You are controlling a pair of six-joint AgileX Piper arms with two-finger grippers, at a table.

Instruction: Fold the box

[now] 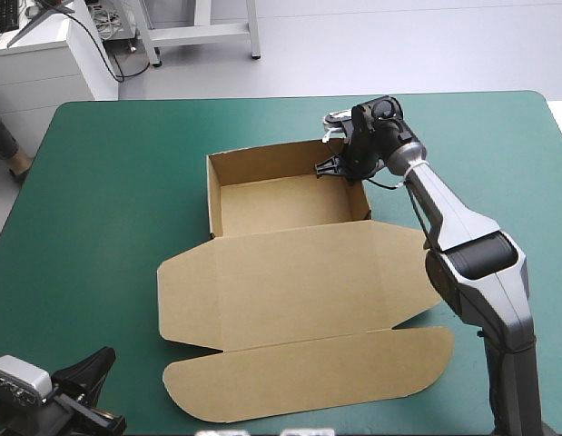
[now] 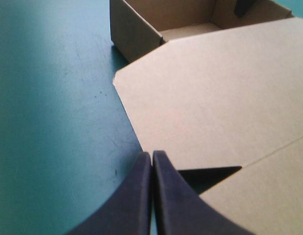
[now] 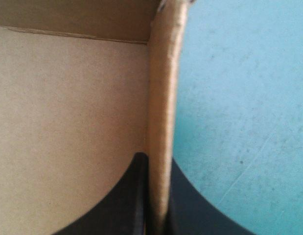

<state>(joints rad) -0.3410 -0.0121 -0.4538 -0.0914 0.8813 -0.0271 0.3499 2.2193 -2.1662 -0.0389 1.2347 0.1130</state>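
Brown cut-board box, one item, lying on a worktop under a teal-green cover. Form: an open tray with its walls raised, the lid flat on the cover, side flaps and the long rounded end flap spread out.

Right hand, two broad black fin-shaped fingers: clenched on the box. An upright edge of the tray's wall stands between the fingers, which are all but closed on it. One finger is inside the tray, the other outside over the cover. The tray's floor lies beside the hand on the inner side, and another wall crosses ahead of it. From above, the grip sits at the tray's far corner on this arm's side. Exactly which wall is pinched is hard to make out there.

Left hand: clenched on nothing, the fingers meeting in one pointed arch. It is over bare cover by the worktop's near edge. The lid's side flap lies ahead of it and to one side. The dark notch where that flap meets the end flap is just beside the fingertips. The tray stands well ahead, beyond the lid. The hand appears clear of the board. It is well apart from the right hand, with the whole box between them.
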